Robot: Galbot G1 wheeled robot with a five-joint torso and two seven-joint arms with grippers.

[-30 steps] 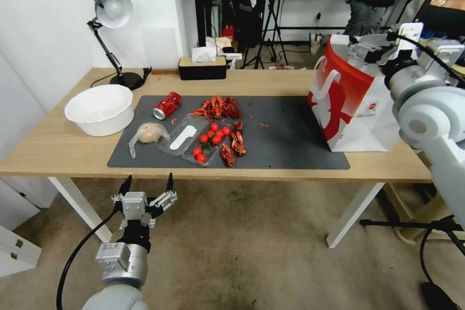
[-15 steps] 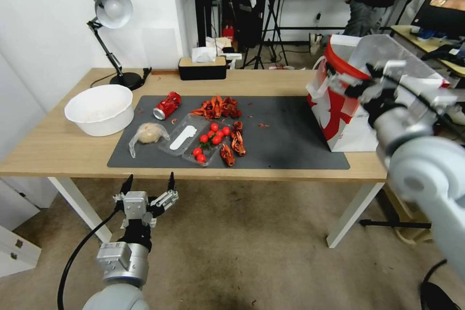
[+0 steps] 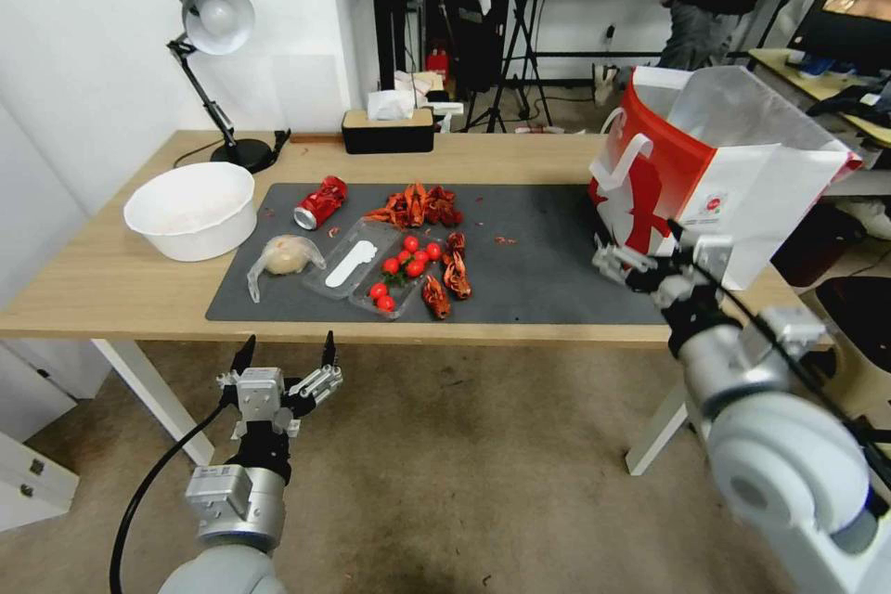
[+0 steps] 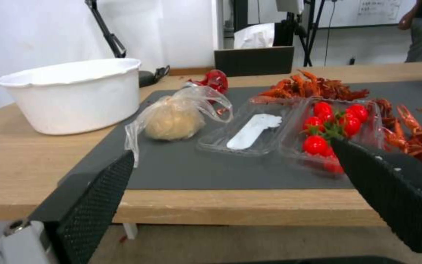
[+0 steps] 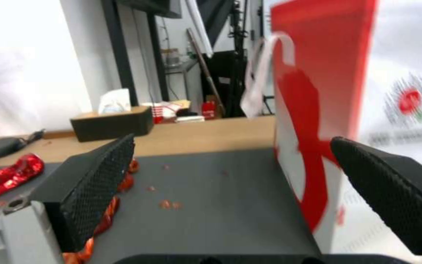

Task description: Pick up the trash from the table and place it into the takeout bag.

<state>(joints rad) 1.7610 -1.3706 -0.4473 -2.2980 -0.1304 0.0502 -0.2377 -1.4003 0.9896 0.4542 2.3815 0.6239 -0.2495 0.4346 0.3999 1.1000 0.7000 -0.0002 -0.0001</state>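
Note:
On the table (image 3: pixel 111 283), a crushed red can (image 3: pixel 320 201) lies at the back left of the dark mat (image 3: pixel 548 269). The same can (image 5: pixel 6 178) shows in the right wrist view. A plastic-wrapped pale lump (image 3: pixel 283 255) (image 4: pixel 174 117) rests on the mat's left part. The takeout bag (image 3: pixel 715 167) (image 5: pixel 318 110) stands open at the mat's right end. My right gripper (image 3: pixel 637 258) (image 5: pixel 233 143) hovers open and empty over the table's front edge, just in front of the bag. Open too, my left gripper (image 3: pixel 283 357) (image 4: pixel 233 152) is held level in front of the front edge, facing the lump.
A large white bowl (image 3: pixel 192 209) sits left of the mat. Crayfish shells (image 3: pixel 418 204), cherry tomatoes (image 3: pixel 406 264) and a clear tray with a white spoon (image 3: pixel 351 262) crowd the mat's middle. A desk lamp (image 3: pixel 212 19) and tissue box (image 3: pixel 387 128) stand along the back edge.
My right arm has come down from above the bag's mouth to the table's front edge beside the bag, with nothing in its gripper. The left arm has stayed put.

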